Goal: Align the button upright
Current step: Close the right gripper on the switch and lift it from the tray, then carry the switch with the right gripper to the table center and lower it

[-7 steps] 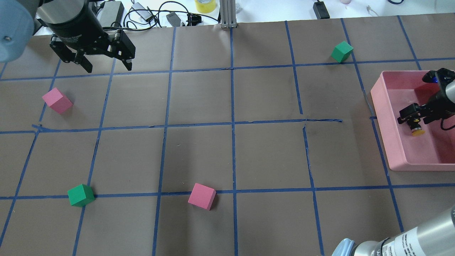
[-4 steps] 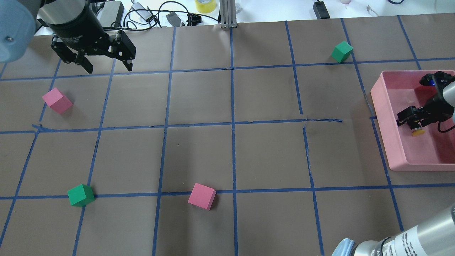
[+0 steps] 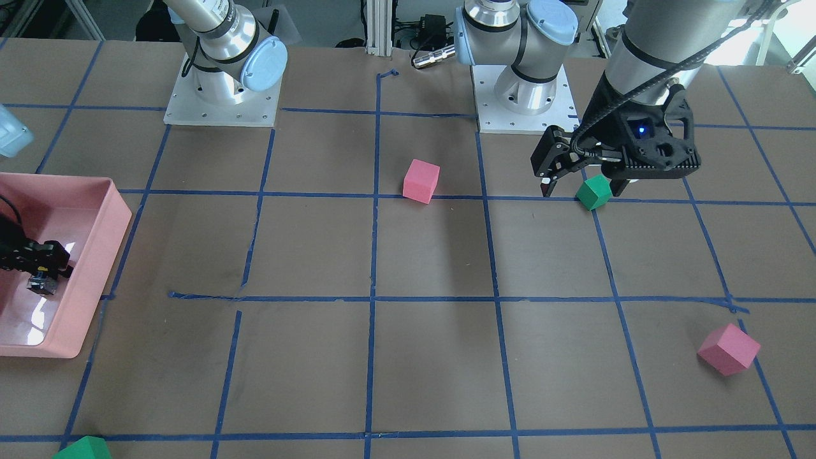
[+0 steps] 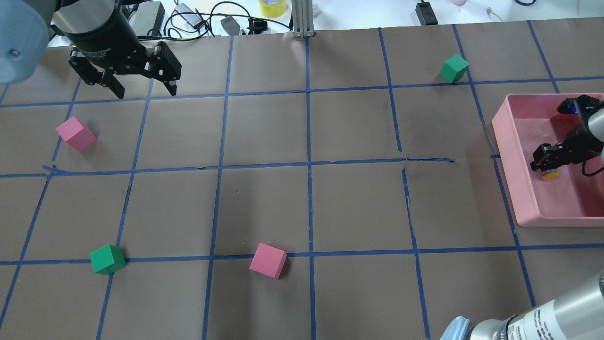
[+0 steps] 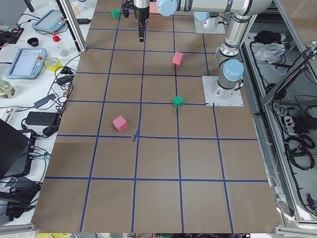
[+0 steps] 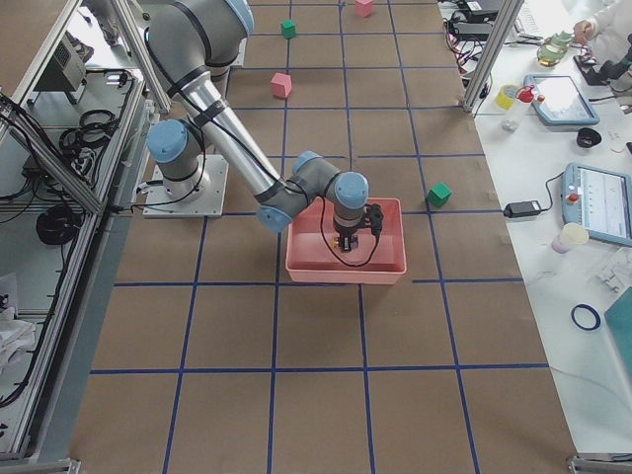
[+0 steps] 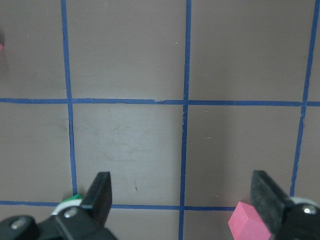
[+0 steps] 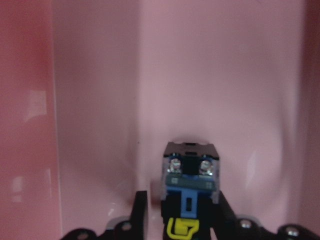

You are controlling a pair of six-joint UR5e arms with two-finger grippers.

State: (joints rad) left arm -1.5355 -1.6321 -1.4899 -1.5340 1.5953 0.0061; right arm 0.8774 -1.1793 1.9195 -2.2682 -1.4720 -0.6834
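The button (image 4: pixel 549 176) lies on its side in the pink tray (image 4: pixel 507 156), yellow cap toward the robot. My right gripper (image 4: pixel 546 165) reaches into the tray and is closing on the button's black body. In the right wrist view the button (image 8: pixel 190 192) sits between the fingers (image 8: pixel 141 210), its screw terminals pointing away. It also shows in the front view (image 3: pixel 43 285). My left gripper (image 4: pixel 144 89) hangs open and empty high over the table's left side, far from the tray.
Two pink cubes (image 4: pixel 75 133) (image 4: pixel 268 260) and two green cubes (image 4: pixel 107 259) (image 4: pixel 454 68) lie scattered on the brown gridded table. Cables and boxes lie beyond the far edge. The tray stands at the table's right edge.
The right gripper's fingers have closed in on the button, and the button has shifted slightly to the left in the tray. The left arm has barely moved.
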